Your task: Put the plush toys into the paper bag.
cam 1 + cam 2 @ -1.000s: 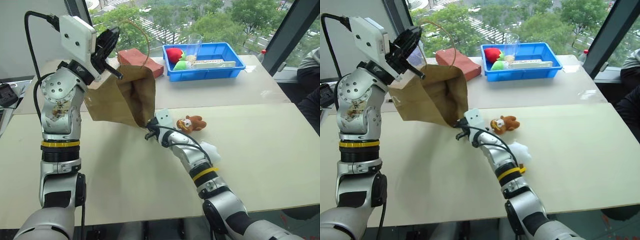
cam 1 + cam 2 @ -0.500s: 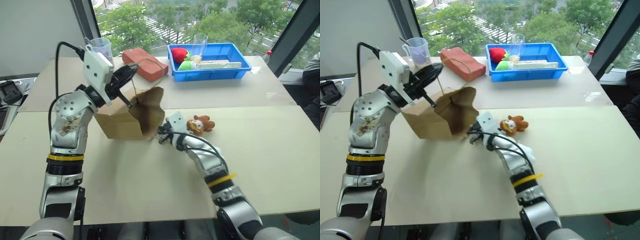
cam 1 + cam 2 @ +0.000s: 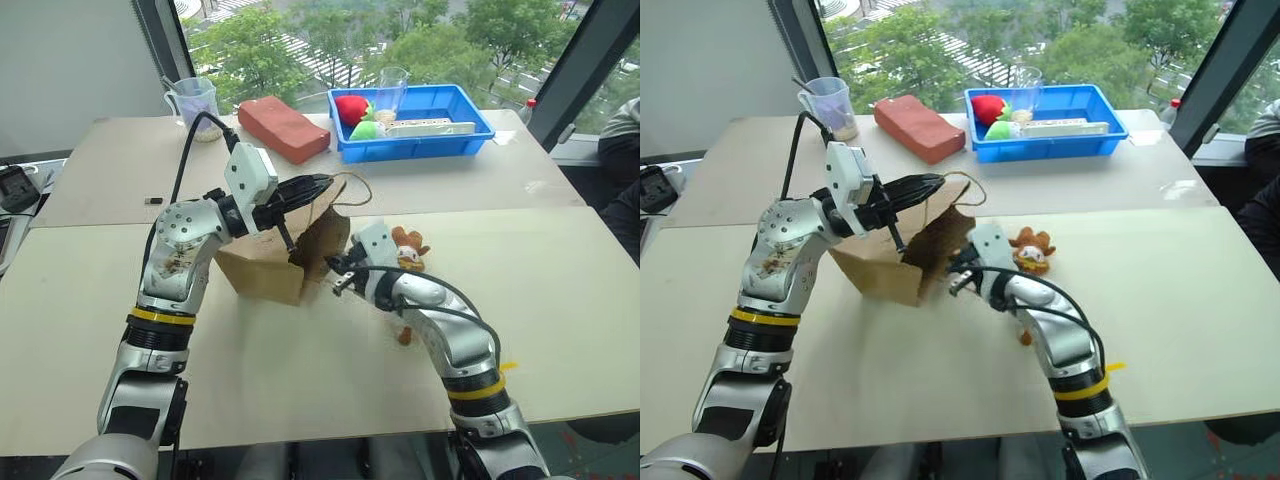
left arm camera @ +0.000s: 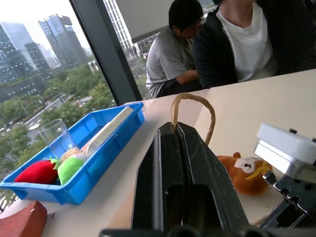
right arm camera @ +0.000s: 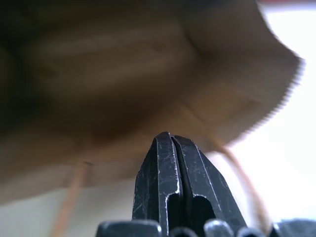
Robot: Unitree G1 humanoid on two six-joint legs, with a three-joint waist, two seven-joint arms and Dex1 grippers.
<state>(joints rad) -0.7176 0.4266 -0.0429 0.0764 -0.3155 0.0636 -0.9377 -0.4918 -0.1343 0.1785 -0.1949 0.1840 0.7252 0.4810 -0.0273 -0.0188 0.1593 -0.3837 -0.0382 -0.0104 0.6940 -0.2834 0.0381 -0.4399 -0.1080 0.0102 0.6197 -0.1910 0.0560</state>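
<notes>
The brown paper bag (image 3: 262, 272) rests on the table, its mouth turned to the right. My left gripper (image 3: 318, 182) is shut on the bag's rope handle, which rises in a loop just past its fingertips. My right gripper (image 3: 336, 282) is shut with nothing in it, at the bag's mouth; the right wrist view looks into the bag (image 5: 123, 74). The brown plush toy (image 3: 409, 250) lies on the table right behind my right wrist. An orange-brown foot (image 3: 404, 336) of the white plush toy shows below my right forearm, which hides the rest of the toy.
At the back stands a blue tray (image 3: 415, 148) holding a red toy, a green toy and a clear cup. A reddish-brown block (image 3: 281, 126) and a measuring cup (image 3: 196, 100) stand to its left. Two people (image 4: 237, 44) sit beyond the table's right side.
My left gripper has brought the bag down and to the right until it rests on the table. My right gripper has drawn back and risen slightly. The camera view has barely shifted.
</notes>
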